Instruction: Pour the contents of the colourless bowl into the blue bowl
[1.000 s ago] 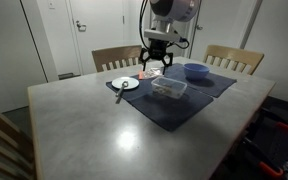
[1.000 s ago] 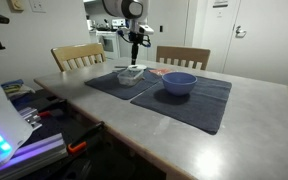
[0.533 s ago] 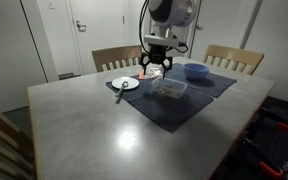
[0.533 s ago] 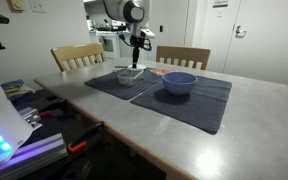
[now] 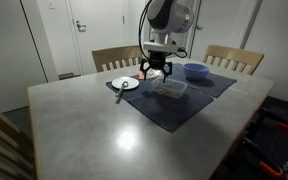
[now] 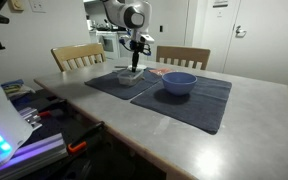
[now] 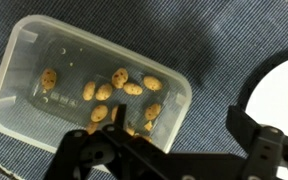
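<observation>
The colourless bowl (image 7: 84, 85) is a clear, rounded-rectangular container holding several small yellowish pieces. It lies on a dark blue mat and shows in both exterior views (image 5: 169, 89) (image 6: 131, 76). The blue bowl (image 5: 196, 71) (image 6: 178, 83) stands on the mat beside it, out of the wrist view. My gripper (image 7: 174, 140) is open and empty, just above the container's far corner and edge, with that end of the container between the jaws. It shows in both exterior views (image 5: 154, 70) (image 6: 136, 66).
A small white plate (image 5: 125, 83) (image 7: 284, 90) with a utensil lies on the mat (image 5: 174, 108) on the container's other side from the blue bowl. Two wooden chairs (image 5: 117, 57) (image 5: 234, 58) stand behind the grey table (image 5: 104, 130).
My gripper has come down towards the clear container and shifted slightly sideways. The container and both other dishes have not moved.
</observation>
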You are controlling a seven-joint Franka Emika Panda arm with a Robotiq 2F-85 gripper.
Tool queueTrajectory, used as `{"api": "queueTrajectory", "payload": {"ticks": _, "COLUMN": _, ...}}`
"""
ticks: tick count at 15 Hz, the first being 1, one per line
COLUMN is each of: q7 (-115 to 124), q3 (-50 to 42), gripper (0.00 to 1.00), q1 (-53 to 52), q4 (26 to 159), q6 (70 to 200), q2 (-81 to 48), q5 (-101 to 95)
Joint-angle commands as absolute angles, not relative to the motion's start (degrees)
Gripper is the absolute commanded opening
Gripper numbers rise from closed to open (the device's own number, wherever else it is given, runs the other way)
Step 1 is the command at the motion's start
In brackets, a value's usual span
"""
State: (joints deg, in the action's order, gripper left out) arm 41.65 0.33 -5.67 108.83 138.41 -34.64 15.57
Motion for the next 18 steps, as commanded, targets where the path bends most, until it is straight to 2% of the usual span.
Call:
{"api": "queueTrajectory", "payload": {"ticks": 1, "q7": 42.0, "q3": -0.1, "gripper": 1.0, "q1": -6.8, "q4": 108.3, "q6": 139.1, "q2": -36.3, "q5": 15.7}}
{"api": "queueTrajectory", "payload": {"ticks": 16, "q7": 49.5, "q3": -4.9, "gripper": 1.0, "q1": -10.7, "q4": 108.5, "q6": 143.6, "q2": -36.7, "q5": 8.7}}
{"api": "queueTrajectory", "payload": {"ticks": 17, "q7": 49.4, "q3": -5.1, "gripper": 0.75, "q1": -10.6, "q4": 108.1, "q6": 143.5, "q2": -36.8, "q5": 8.4}}
{"api": "queueTrajectory", "payload": {"ticks": 18, "q7": 49.3, "q3": -5.2, "gripper": 0.74, "q1": -10.5, "q4": 107.8, "q6": 143.3, "q2": -36.8, "q5": 8.3}}
